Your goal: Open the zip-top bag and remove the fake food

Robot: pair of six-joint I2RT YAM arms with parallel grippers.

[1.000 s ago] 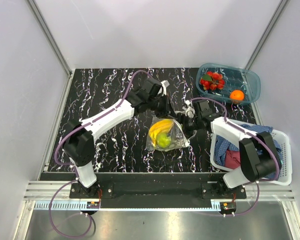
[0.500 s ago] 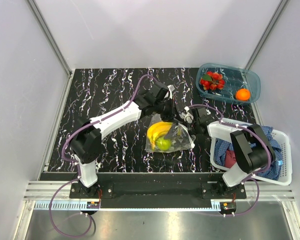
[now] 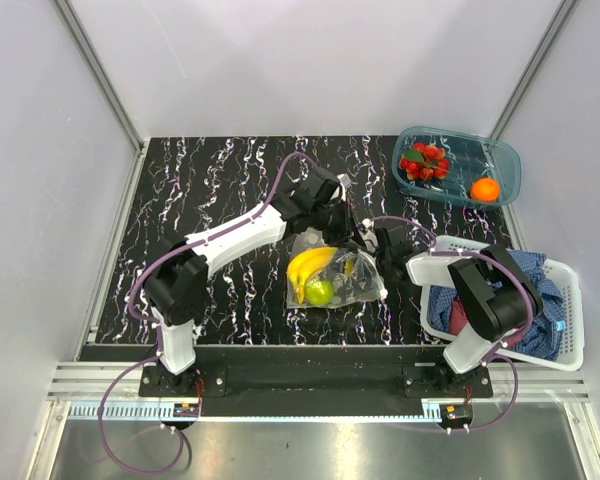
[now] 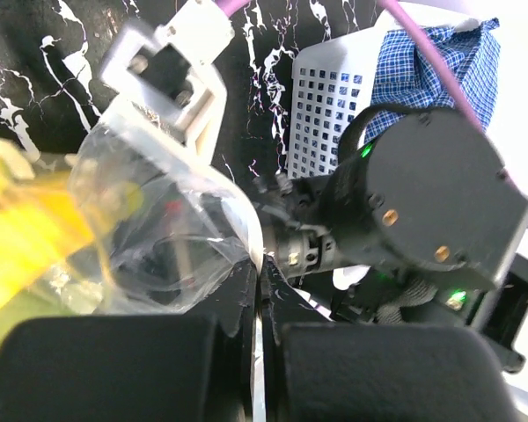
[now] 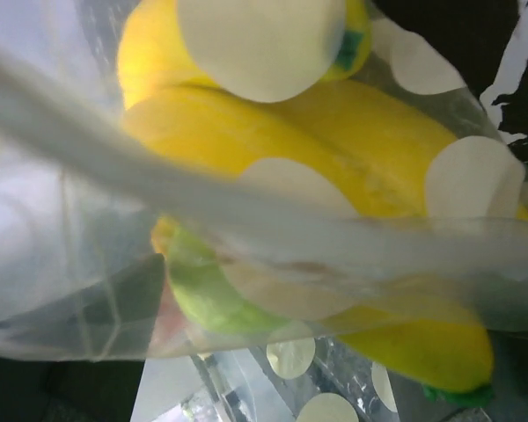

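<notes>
Right up against the right wrist, bag [image 5: 70,220] film hides almost everything, banana [image 5: 334,176] and green fruit [image 5: 211,299] blurry behind; right gripper [image 3: 368,240] width, can't tell; left gripper [image 4: 260,294] pinches bag edge.

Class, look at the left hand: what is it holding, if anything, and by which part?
The left hand is shut on the zip-top bag, pinching its thin plastic edge.

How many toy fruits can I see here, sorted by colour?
Yellow: 1, the banana in the zip-top bag
Green: 1, the round fruit in the same bag
Red: 1, the berry cluster in the teal tray
Orange: 1, the orange in that tray
Total: 4
</notes>
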